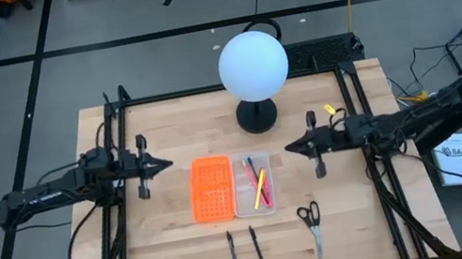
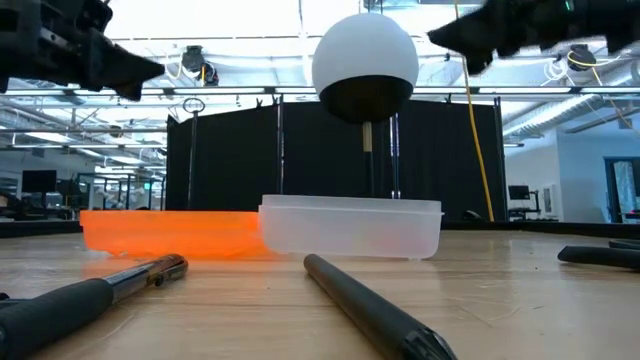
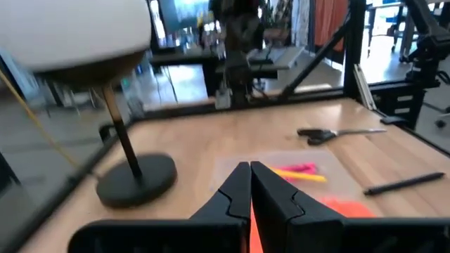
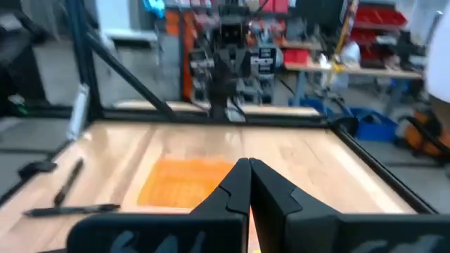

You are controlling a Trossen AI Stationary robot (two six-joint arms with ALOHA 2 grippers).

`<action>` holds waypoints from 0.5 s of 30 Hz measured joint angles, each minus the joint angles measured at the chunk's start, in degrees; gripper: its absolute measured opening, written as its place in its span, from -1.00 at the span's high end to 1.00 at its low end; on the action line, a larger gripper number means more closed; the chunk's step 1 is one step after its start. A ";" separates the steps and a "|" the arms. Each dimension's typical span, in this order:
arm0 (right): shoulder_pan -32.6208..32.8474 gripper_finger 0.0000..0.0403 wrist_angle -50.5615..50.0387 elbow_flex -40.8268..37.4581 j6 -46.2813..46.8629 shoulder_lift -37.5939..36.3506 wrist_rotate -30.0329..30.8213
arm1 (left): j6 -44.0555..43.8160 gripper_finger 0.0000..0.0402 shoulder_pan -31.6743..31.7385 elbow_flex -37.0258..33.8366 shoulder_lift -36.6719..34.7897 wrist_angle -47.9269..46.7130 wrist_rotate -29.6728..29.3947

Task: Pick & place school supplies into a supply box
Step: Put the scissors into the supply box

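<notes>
Three pens (image 1: 258, 182) in clear supply box (image 1: 245, 205), both pincers closed, empty

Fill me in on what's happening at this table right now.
A two-armed robot is sorting school supplies into the shallow clear plastic tray, which already holds a pink pen, a dark blue pen and a yellow pencil. Neither arm holds anything: the left gripper and the right gripper hang above the table on either side, fingers together. Three black pens and the black-handled silver scissors lie on the wood near the front edge. An orange perforated plastic rectangle sits beside the tray.
</notes>
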 joint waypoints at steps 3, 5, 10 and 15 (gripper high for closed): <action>5.69 1.00 -9.62 8.69 1.37 6.05 10.60 | -2.85 0.90 0.00 0.00 0.00 -3.03 0.01; 8.67 1.00 -16.34 14.85 3.15 10.07 15.79 | -3.79 0.90 0.00 0.00 0.01 -4.24 -0.09; 14.64 1.00 -30.59 27.79 10.55 18.37 21.10 | -4.55 0.90 0.00 0.00 0.00 -2.49 -0.17; 19.69 1.00 -45.65 38.40 22.63 24.87 21.09 | -6.72 0.90 0.00 0.00 0.00 -2.50 0.00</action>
